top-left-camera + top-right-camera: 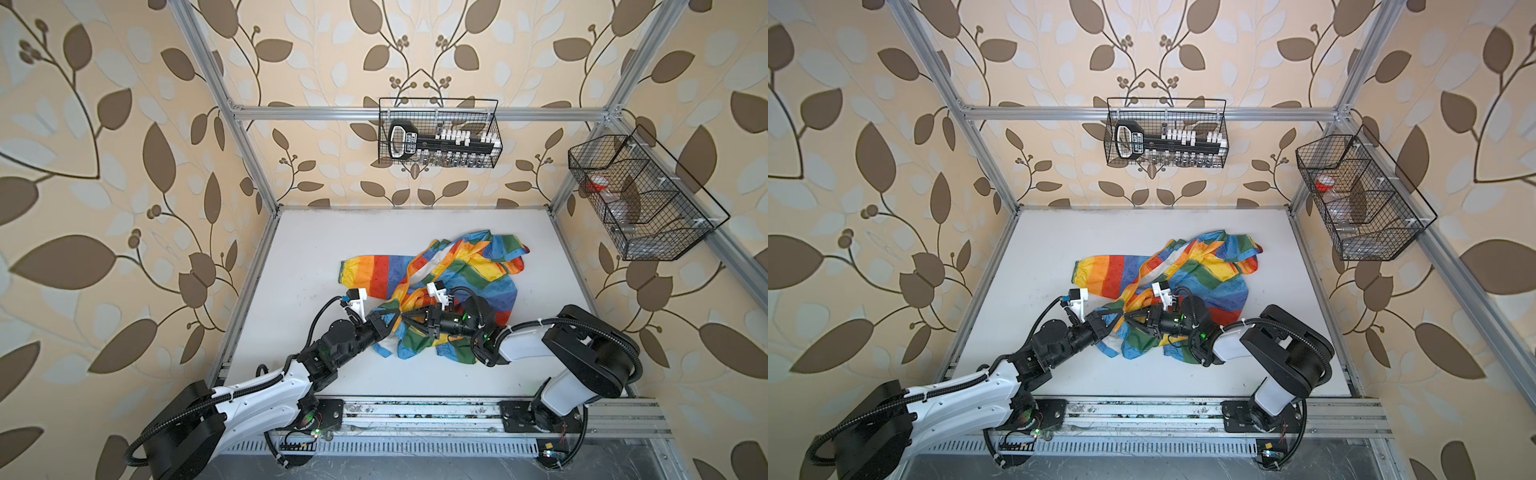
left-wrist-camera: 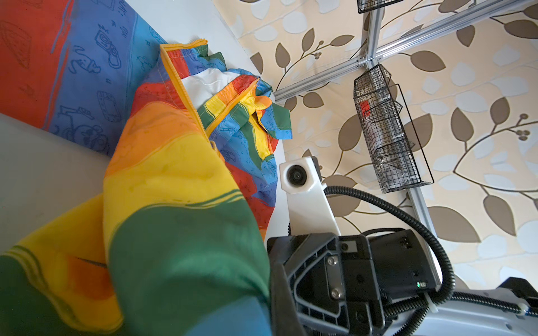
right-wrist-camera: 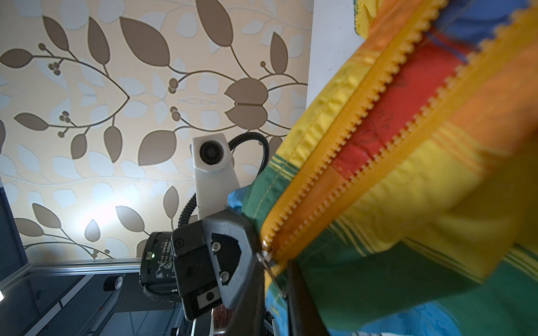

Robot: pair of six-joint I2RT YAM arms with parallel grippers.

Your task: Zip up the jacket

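Note:
The rainbow jacket lies crumpled on the white table and shows in both top views. Its orange-yellow zipper stands open in a V above the slider. At the front hem the two grippers meet tip to tip. My left gripper is shut on the green and yellow hem fabric, which drapes over its jaws in the left wrist view. My right gripper has its dark fingers closing around the metal zipper pull just below the slider.
A wire basket with a black tool hangs on the back wall. Another wire basket hangs on the right wall. Aluminium frame posts stand at the table's corners. Bare white table lies left of the jacket.

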